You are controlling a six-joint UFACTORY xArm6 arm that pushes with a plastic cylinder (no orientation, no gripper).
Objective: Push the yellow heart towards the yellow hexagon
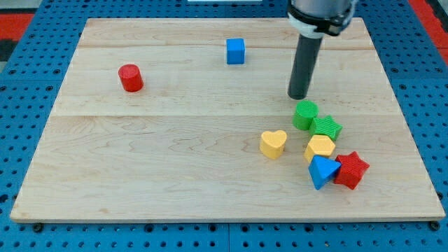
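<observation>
The yellow heart [273, 143] sits near but apart from the yellow hexagon [320, 148], while my tip [299, 96], a plain-rod end effector holding nothing, stands beyond the hexagon's top side, so the push remains.

My tip [299, 96] stands on bare board just above the green cylinder [304, 115], with open wood to its left toward the blue cube [236, 51] and the red cylinder [130, 78]. A narrow strip of board separates the yellow heart [273, 143] from the yellow hexagon [320, 148]. The hexagon's other sides are crowded by the green star [327, 127], blue triangle [322, 171] and red star [351, 169]
</observation>
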